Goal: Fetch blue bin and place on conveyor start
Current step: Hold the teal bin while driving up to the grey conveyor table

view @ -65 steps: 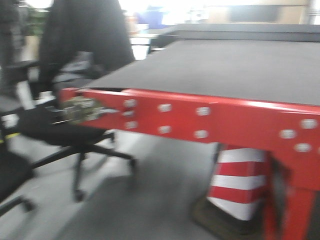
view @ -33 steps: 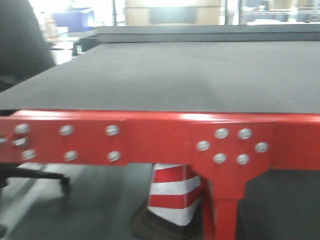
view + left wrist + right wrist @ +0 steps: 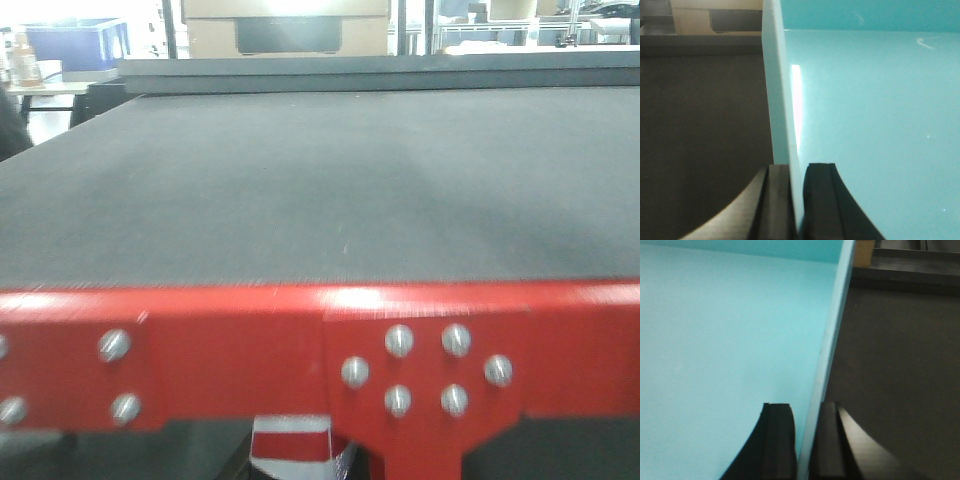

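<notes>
Blue bin (image 3: 875,125): held between both arms, left jaws clenched on one side wall, right jaws clenched on the opposite wall. Conveyor start (image 3: 320,180): dark grey belt with a bolted red front strip (image 3: 230,350), close ahead, visible beside both gripped walls.

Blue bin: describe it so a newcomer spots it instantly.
Start from the wide dark grey belt with its red front edge. In the wrist views, the blue bin is the smooth aqua tub whose thin walls the left gripper and right gripper pinch. Nothing else is pale cyan.
</notes>
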